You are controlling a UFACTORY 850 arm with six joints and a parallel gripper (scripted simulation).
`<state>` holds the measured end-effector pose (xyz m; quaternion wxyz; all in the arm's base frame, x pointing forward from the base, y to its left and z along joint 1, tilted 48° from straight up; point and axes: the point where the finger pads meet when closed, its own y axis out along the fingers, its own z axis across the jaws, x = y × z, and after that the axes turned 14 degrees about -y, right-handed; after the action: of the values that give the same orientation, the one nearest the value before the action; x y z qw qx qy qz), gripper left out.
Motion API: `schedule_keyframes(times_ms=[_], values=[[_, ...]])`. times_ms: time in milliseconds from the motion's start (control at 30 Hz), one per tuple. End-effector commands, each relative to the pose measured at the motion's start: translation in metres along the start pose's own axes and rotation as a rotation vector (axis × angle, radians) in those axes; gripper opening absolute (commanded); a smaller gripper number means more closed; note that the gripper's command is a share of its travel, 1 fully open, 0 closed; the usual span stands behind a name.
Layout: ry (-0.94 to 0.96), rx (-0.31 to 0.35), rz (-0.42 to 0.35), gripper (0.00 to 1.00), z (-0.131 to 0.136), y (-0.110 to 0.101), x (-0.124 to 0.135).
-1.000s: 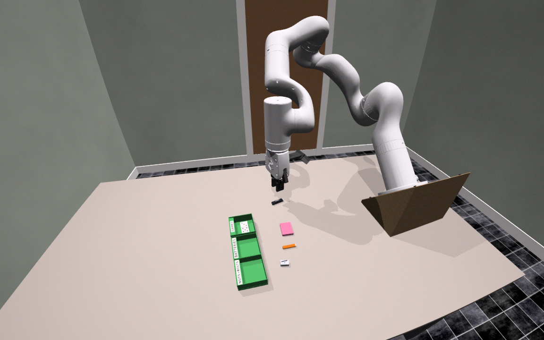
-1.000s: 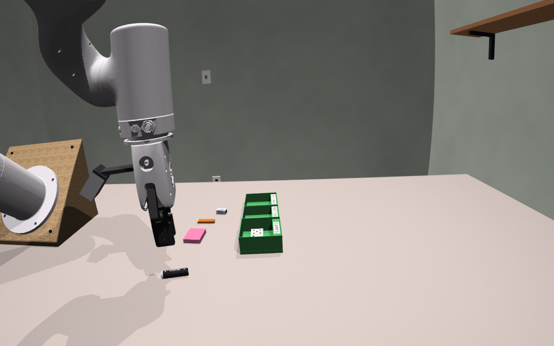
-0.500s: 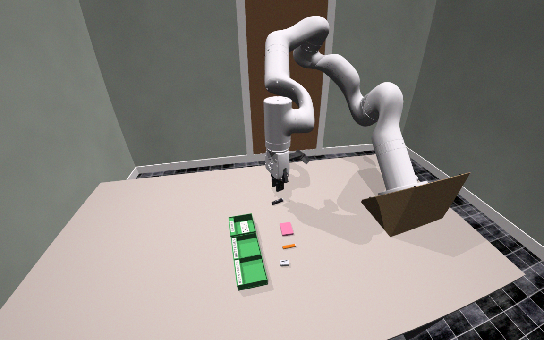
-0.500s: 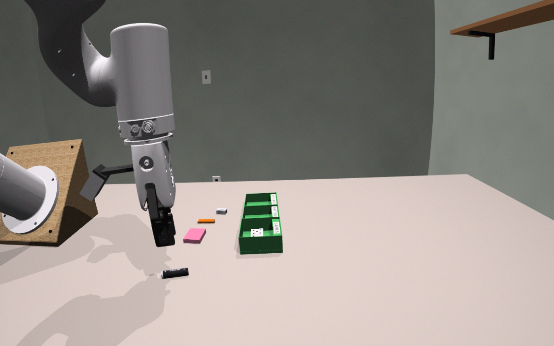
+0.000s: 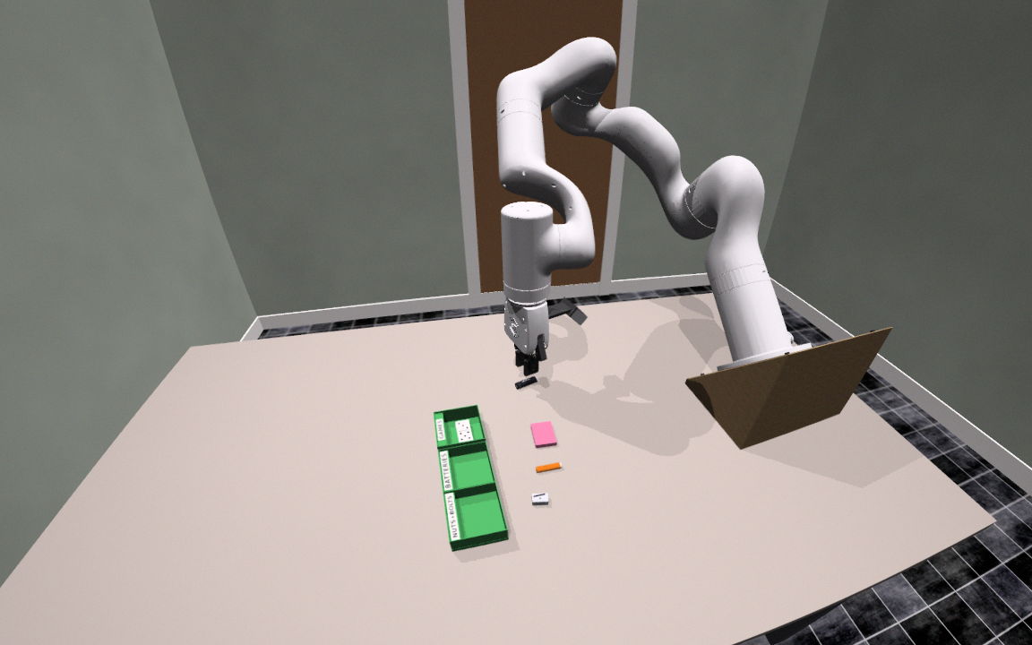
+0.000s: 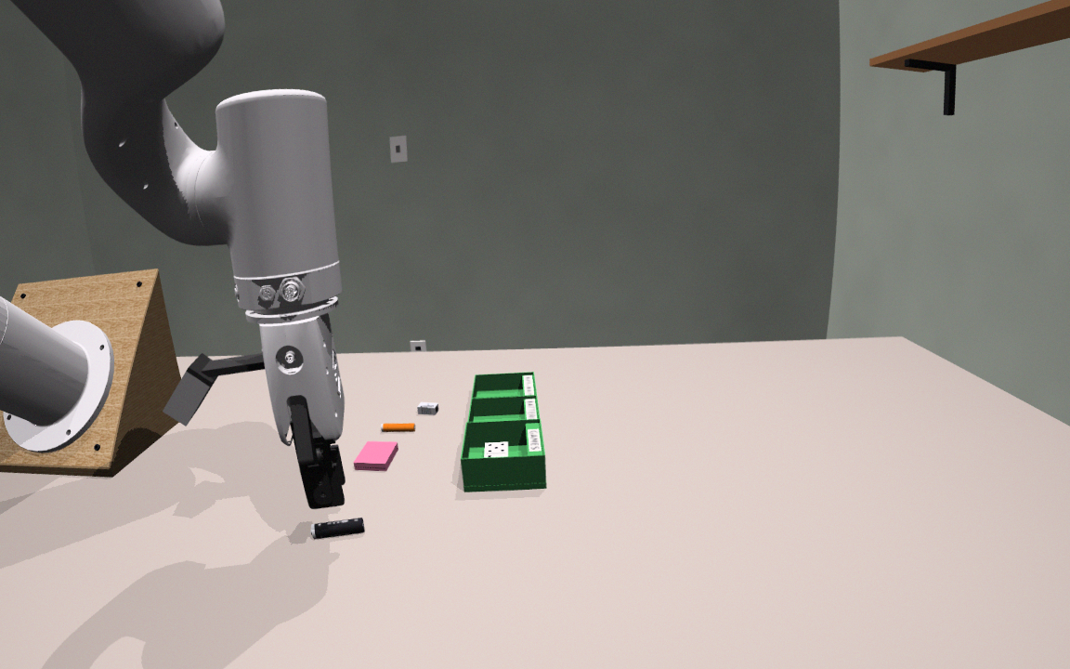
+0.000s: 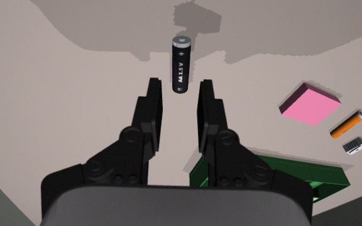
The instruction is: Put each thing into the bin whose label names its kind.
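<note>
A black AA battery [image 5: 525,383] lies flat on the table; it also shows in the exterior view [image 6: 337,528] and the wrist view [image 7: 181,64]. My gripper [image 5: 527,367] [image 7: 180,94] hangs just above it, fingers partly apart and empty, lined up with the battery's length. A green three-part bin [image 5: 468,477] is labelled GAMES, BATTERIES and NUTS+BOLTS. A white domino [image 5: 463,430] lies in the GAMES part. An orange battery [image 5: 548,467], a pink block [image 5: 545,434] and a small white-and-grey item [image 5: 539,499] lie on the table beside the bin.
The arm's wooden wedge base [image 5: 784,384] stands at the right side of the table. The wrist camera bracket [image 6: 189,386] sticks out behind the gripper. The bin [image 7: 294,176] lies close below and right of the fingers in the wrist view.
</note>
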<state>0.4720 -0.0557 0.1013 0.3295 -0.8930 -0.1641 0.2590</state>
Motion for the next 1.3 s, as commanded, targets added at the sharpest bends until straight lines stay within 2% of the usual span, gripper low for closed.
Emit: schedule_keyframes(times_ms=[0, 200, 667, 1000, 1033, 1267], values=[[0.001, -0.002, -0.002, 0.28, -0.001, 0.011, 0.001], [0.001, -0.002, -0.002, 0.28, -0.001, 0.030, 0.001], [0.001, -0.002, -0.002, 0.28, -0.001, 0.042, 0.001], [0.001, -0.002, -0.002, 0.28, -0.001, 0.042, 0.001], [0.001, -0.002, -0.002, 0.00, -0.001, 0.042, 0.001], [0.001, -0.002, -0.002, 0.00, -0.001, 0.042, 0.001]])
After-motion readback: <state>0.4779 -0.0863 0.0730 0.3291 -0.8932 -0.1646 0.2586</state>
